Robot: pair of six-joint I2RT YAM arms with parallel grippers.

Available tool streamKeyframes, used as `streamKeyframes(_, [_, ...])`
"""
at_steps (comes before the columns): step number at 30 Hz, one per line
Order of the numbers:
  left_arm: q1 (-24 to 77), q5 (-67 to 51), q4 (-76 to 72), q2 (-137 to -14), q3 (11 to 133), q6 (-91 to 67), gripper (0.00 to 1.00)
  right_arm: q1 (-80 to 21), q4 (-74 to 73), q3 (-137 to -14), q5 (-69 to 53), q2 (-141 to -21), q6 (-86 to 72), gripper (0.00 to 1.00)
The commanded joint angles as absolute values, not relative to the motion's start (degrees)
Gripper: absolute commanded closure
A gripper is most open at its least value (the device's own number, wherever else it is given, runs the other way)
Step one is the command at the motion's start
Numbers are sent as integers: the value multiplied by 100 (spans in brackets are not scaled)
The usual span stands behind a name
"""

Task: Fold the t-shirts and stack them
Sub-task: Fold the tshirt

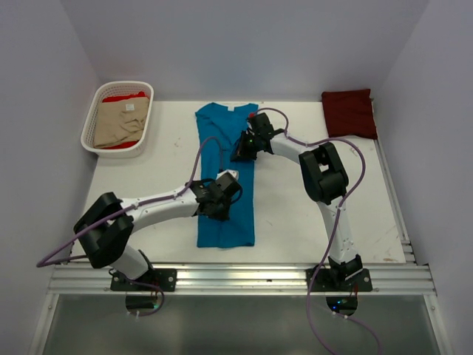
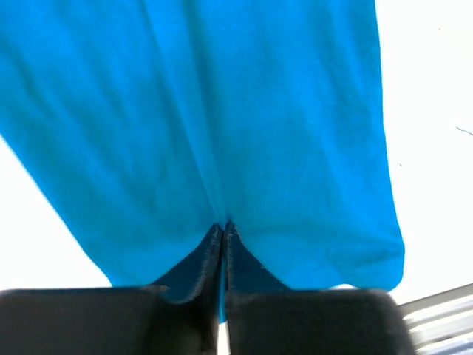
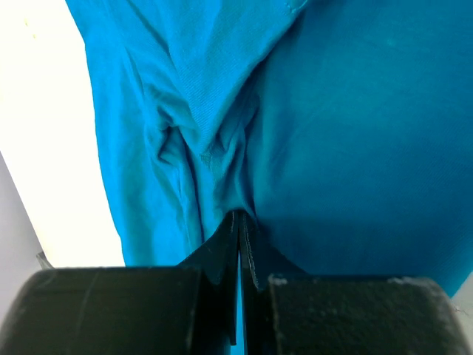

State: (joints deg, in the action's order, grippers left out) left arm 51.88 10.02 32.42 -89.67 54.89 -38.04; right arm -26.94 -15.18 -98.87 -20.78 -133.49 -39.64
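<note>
One maroon shirt (image 1: 349, 112) lay folded at the far right corner of the table (image 1: 295, 214). The teal shirt (image 1: 222, 126), narrowed lengthwise mid-table, was pinched by the left gripper (image 2: 223, 225) and right gripper (image 3: 239, 216). The beige shirt (image 1: 122, 124) and red shirt (image 1: 126, 97) sat untouched in the basket (image 1: 90, 126).

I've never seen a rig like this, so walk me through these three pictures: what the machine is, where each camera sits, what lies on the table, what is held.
The machine is two robot arms bolted at the near edge of a table. The wide picture looks down from above and behind: left arm on the left, right arm on the right. The two close-ups come from a camera on each wrist, looking past its black jaws. A teal-blue t-shirt lies lengthwise in the middle. A folded maroon t-shirt sits at the far right corner. A white basket far left holds a beige shirt over a red shirt. Both pairs of jaws are shut, each pinching the teal cloth.
</note>
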Motion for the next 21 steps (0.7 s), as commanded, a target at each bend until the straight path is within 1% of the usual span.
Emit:
streamKeyframes(1, [5212, 1169, 3252, -8394, 5265, -4218, 88, -2531, -2057, -9633, -1485, -13553, -3727, 100])
streamKeyframes(3, [5212, 1221, 3295, -8236, 5186, -4315, 73, -2531, -2065, -9633, -1485, -13562, -3718, 100])
streamKeyframes(4, [5212, 1248, 3322, -8201, 5168, -4350, 53, -2531, -2065, -9642, -1494, -13562, -3718, 100])
streamKeyframes(5, [5212, 1292, 3331, -8174, 5124, -4385, 39, -2531, -2074, -9650, -1494, -13570, -3718, 100])
streamKeyframes(6, [5212, 1318, 3348, -8165, 5107, -4403, 29, -2531, -2074, -9650, -1494, -13562, -3718, 100])
streamKeyframes(7, [5212, 1336, 3314, -8113, 5089, -4421, 13, -2531, -2083, -9650, -1494, -13570, -3709, 100])
streamKeyframes(8, [5212, 1292, 3270, -8060, 5028, -4421, 6, -2531, -2074, -9650, -1512, -13570, -3700, 100])
streamKeyframes(9, [5212, 1283, 3130, -7894, 5001, -4421, 2, -2531, -2083, -9650, -1520, -13562, -3691, 100])
streamKeyframes(10, [5212, 1248, 3016, -7771, 4966, -4412, 0, -2531, -2083, -9650, -1521, -13553, -3674, 100])
streamKeyframes(12, [5238, 1126, 2648, -7507, 4808, -4342, 0, -2523, -2083, -9633, -1494, -13518, -3647, 100])
streamKeyframes(14, [5247, 907, 2401, -7129, 4677, -4237, 4, -2522, -2100, -9650, -1485, -13518, -3630, 100])
streamKeyframes(15, [5256, 810, 2164, -6937, 4641, -4202, 8, -2522, -2101, -9668, -1494, -13518, -3630, 100])
streamKeyframes(17, [5256, 477, 1891, -6803, 4501, -4062, 42, -2522, -2101, -9659, -1494, -13526, -3630, 100])
streamKeyframes(18, [5256, 335, 1576, -6724, 4439, -4017, 61, -2522, -2092, -9659, -1512, -13526, -3639, 100])
streamKeyframes(19, [5256, 160, 1356, -6698, 4351, -3982, 89, -2522, -2092, -9668, -1503, -13526, -3639, 100])
streamKeyframes(20, [5256, -129, 1119, -6680, 4159, -3886, 100, -2522, -2083, -9659, -1512, -13526, -3639, 100])
streamKeyframes(21, [5256, -236, 716, -6688, 4035, -3893, 100, -2522, -2092, -9668, -1520, -13535, -3647, 100])
